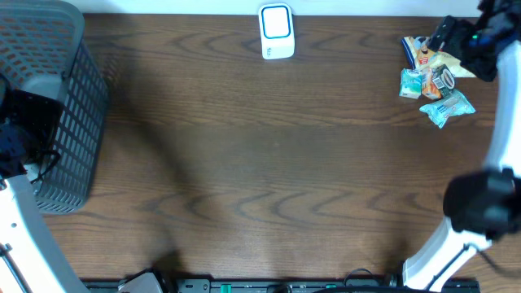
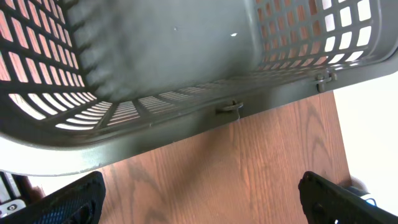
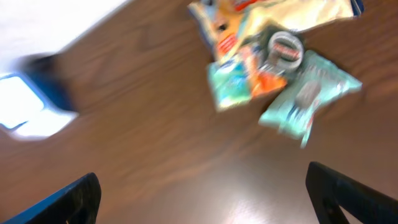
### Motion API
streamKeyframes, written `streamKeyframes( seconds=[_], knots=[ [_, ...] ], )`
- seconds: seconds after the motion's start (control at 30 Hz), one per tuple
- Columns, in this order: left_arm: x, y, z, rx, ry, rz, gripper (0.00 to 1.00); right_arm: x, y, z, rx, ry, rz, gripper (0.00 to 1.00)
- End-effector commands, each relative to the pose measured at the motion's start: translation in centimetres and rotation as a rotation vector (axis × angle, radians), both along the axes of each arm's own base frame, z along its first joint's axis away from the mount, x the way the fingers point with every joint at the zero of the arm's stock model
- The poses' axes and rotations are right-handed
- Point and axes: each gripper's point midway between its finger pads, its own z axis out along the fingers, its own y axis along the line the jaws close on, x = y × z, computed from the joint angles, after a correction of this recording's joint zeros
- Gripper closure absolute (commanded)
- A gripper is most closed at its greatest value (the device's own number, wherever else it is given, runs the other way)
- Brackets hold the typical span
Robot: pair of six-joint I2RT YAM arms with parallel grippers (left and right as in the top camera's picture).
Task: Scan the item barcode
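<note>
A heap of snack packets [image 1: 435, 77] lies at the table's far right; which one is the item I cannot tell. In the blurred right wrist view I make out a teal packet [image 3: 308, 99], a teal-and-orange one [image 3: 239, 81] and a yellow one [image 3: 280, 15]. My right gripper [image 3: 202, 199] hovers open and empty just short of the heap; overhead it shows as the right gripper [image 1: 446, 34] by the heap's far edge. The white, blue-faced scanner [image 1: 276, 31] stands at the back centre, and the scanner [image 3: 25, 106] appears blurred at left. My left gripper [image 2: 202, 202] stands open beside the basket, holding nothing.
A grey mesh basket [image 1: 57, 106] sits at the far left, and its inside and rim fill the upper part of the left wrist view. Brown wood tabletop [image 1: 260, 163] stretches between basket and packets. The right arm's base [image 1: 480, 203] stands at the front right.
</note>
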Motion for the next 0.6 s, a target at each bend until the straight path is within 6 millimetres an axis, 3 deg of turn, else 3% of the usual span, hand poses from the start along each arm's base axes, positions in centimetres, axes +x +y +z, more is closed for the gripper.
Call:
streamKeyframes(
  seconds=[0.0,0.17,0.27,0.57],
  knots=[
    [-0.1,0.2,0.0,0.003,0.002,0.008,0.03,-5.0,4.9,7.4,0.093,-0.110,0.080,0.01],
    [-0.1,0.2,0.0,0.003,0.003,0.008,0.02,-10.9,10.1,10.2,0.110,-0.093,0.228,0.04],
    [-0.1,0.2,0.0,0.003,0.003,0.008,0.02,-13.3,12.5,11.3,0.087,-0.108,0.304,0.04],
    [-0.1,0.2,0.0,0.003,0.002,0.008,0.02,-19.9,14.9,10.6,-0.007,-0.142,0.374,0.02]
  ],
)
